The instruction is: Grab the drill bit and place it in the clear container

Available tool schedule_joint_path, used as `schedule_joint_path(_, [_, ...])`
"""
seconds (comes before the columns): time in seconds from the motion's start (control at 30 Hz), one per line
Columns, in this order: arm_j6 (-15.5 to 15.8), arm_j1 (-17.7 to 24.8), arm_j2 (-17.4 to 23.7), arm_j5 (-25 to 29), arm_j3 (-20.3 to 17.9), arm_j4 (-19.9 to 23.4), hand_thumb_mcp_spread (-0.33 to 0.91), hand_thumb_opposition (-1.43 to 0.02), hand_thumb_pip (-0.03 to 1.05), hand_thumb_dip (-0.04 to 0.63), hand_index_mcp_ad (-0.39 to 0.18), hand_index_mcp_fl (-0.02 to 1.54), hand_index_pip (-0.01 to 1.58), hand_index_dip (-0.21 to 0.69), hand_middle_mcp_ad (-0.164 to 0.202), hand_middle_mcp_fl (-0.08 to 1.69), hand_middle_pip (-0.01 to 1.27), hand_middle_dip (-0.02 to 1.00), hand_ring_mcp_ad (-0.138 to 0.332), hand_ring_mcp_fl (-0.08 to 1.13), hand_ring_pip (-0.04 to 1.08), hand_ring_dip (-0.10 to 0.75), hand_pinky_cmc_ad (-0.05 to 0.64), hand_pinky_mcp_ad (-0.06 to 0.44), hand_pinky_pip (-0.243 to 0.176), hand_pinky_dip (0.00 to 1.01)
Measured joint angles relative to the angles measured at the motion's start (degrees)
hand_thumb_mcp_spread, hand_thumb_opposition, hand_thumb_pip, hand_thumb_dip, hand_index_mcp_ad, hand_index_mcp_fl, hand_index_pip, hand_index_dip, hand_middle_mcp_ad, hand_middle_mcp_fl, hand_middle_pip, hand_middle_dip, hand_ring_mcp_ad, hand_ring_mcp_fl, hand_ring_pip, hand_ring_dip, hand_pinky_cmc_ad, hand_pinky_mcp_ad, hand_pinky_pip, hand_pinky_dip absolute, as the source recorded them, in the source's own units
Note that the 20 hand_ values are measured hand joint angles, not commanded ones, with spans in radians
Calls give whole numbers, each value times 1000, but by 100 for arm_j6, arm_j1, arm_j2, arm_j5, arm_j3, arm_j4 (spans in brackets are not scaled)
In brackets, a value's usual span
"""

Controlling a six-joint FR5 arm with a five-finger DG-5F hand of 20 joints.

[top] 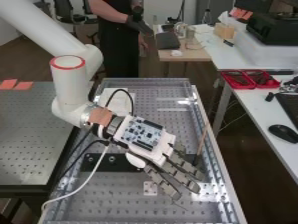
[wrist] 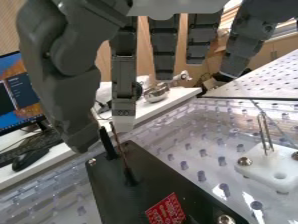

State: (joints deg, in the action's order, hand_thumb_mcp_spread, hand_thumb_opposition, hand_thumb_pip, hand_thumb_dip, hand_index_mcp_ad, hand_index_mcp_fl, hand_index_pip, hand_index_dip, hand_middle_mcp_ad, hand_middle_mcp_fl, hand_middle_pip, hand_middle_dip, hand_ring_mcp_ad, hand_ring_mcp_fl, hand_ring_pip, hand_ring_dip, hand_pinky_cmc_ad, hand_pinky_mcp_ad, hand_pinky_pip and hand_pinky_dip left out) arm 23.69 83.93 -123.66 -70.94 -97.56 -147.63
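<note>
Drill bit, apparently the thin, straight, reddish-brown rod [wrist: 120, 148]: standing, slightly tilted, lower end at a small black fitting [wrist: 130, 176] on the flat black plate [wrist: 106, 186], above the perforated tabletop [wrist: 199, 150].

From my station I see a bench topped with a clear, perforated sheet [top: 80, 205], its rows of round holes running lengthwise inside a pale metal frame [top: 233, 202]. In the high view, a black plate [top: 110, 162] lies crosswise over it, partly covered from my sight; up close in the wrist view, I make out round silver fittings and a red label [wrist: 166, 209] on that plate. Just beside it, a small white block [wrist: 258, 172] sits flat on the sheet, with silver screws and thin metal pins [wrist: 265, 132] standing up from it. Towards the bench's far left corner I find a pale, flat item [top: 118, 102] that I can't identify.
</note>
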Motion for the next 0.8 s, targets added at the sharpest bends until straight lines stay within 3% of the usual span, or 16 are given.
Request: schedule_joint_path(0.8, [-9, -36, -37, -29, 84, -50, 450, -815, 511, 239, -108, 405, 1019, 265, 108, 187, 133, 157, 164, 14, 99, 49, 379, 288, -59, 190])
